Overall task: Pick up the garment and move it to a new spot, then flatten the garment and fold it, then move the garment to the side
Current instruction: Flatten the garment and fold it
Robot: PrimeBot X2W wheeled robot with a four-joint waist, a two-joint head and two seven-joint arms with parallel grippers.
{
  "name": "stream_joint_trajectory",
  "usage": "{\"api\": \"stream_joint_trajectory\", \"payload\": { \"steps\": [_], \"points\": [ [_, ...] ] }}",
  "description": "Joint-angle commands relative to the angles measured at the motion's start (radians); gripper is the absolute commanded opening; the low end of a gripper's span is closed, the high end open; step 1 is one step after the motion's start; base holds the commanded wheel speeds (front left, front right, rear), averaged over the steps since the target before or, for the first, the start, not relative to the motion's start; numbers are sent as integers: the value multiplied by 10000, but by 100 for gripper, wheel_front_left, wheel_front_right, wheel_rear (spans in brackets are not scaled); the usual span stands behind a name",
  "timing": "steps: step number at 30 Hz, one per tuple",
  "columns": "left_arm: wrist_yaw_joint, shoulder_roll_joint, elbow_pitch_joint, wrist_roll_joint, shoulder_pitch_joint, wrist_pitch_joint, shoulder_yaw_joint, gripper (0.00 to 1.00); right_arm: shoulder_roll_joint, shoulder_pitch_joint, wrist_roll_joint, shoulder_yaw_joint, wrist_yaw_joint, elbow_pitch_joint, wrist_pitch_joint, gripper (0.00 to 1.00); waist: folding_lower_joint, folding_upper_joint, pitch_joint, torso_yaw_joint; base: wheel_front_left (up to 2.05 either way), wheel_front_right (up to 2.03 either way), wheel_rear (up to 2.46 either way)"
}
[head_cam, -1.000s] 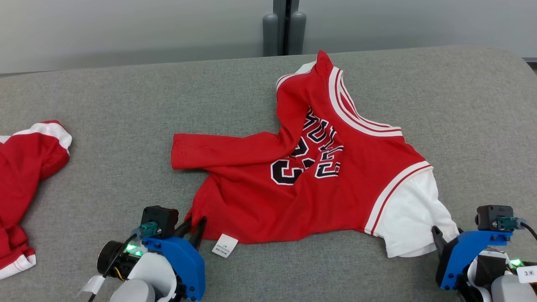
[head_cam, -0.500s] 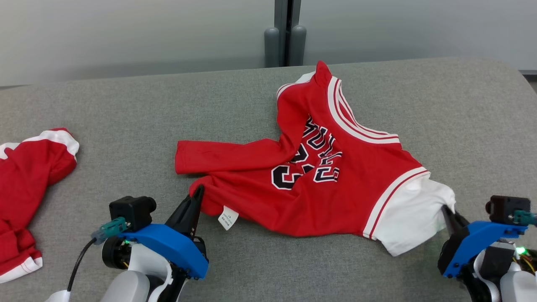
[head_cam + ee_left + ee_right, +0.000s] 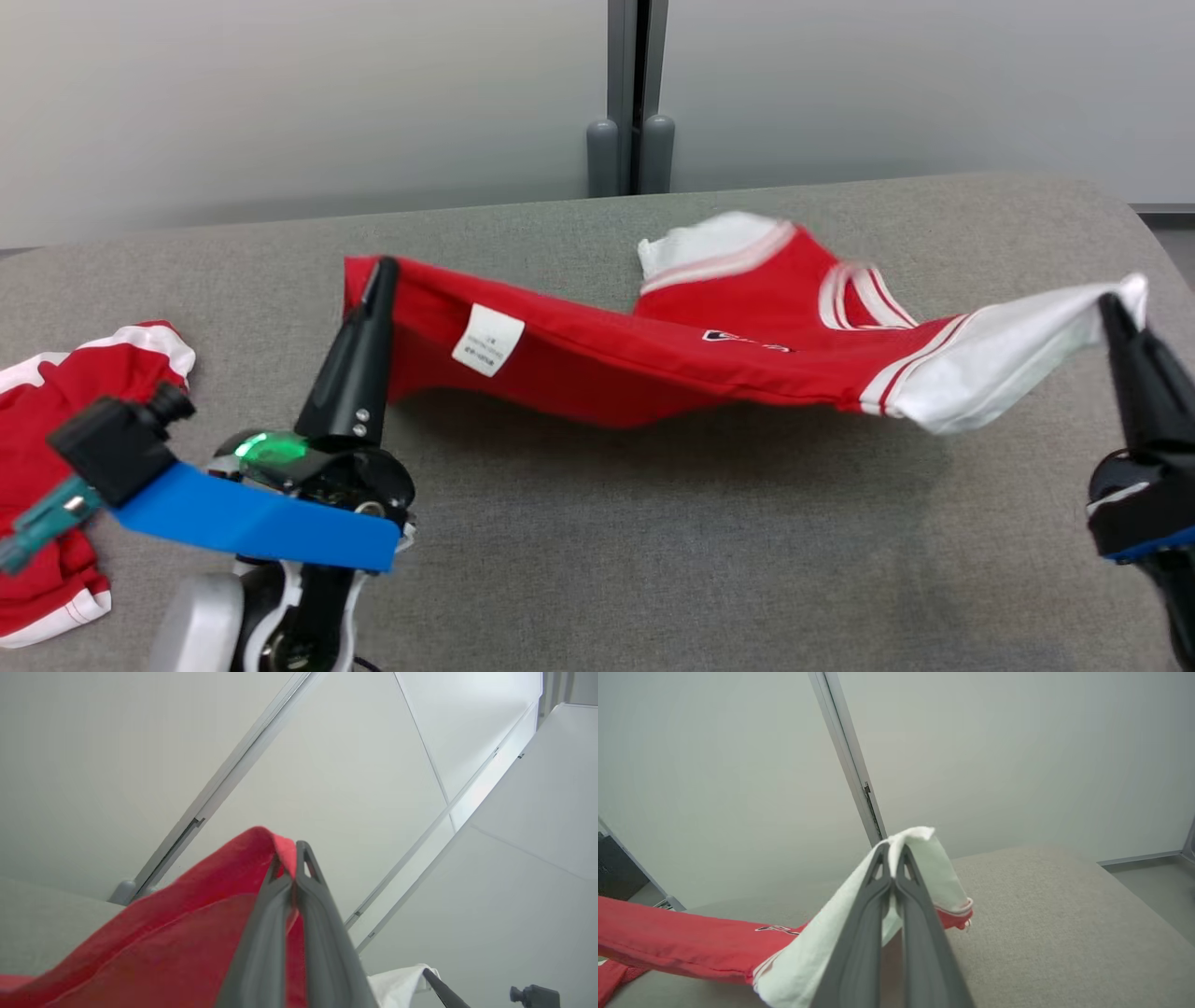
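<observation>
No text can be read. The print on the white sewn-in label (image 3: 487,340), at the left end of the red jersey (image 3: 653,369), is too small to read. The dark-outlined lettering (image 3: 744,341) on the jersey's front is mostly hidden by a fold and illegible.

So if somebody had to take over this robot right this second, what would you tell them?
Left gripper: shut on the shirt at its red end.
Right gripper: shut on the shirt at its white sleeve.
Shirt: hangs stretched between the two grippers, above the grey surface. A second red garment lies at the left edge.
Done: the pick-up.
Left: set it down in a new spot, flatten, fold, move aside.
</observation>
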Motion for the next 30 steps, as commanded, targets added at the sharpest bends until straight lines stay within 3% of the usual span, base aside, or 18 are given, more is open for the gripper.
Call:
{"api": "stream_joint_trajectory", "payload": {
  "steps": [1,8,13,17,21,30],
  "points": [
    [-85,-18,-206,-180,-80,62,79,0,-40,-48,97,-6,5,-307,36,0,1,-1,-15,-11,0,0,0],
    [381,-51,-1669,-1436,-949,839,414,0,-39,-1170,45,-59,5,-2558,492,0,1,-1,194,-52,0,0,0],
    [953,192,-1824,-1582,-2097,1423,681,0,-251,-2667,-349,73,5,-2605,1010,0,1,-1,749,-116,0,0,0],
    [1208,421,-991,-1472,-3185,1679,911,0,-807,-4182,-253,455,5,-1259,1214,0,1,-1,1558,-216,0,0,0],
    [1300,546,307,-1294,-4633,1673,1120,0,-1384,-6072,-346,994,3,907,853,0,1,-1,2593,-296,0,0,0],
    [703,1089,3479,482,-8793,499,1034,0,-1570,-11373,-986,1938,3,5419,-2514,0,1,-1,4045,-435,0,0,0]
  ]
}}
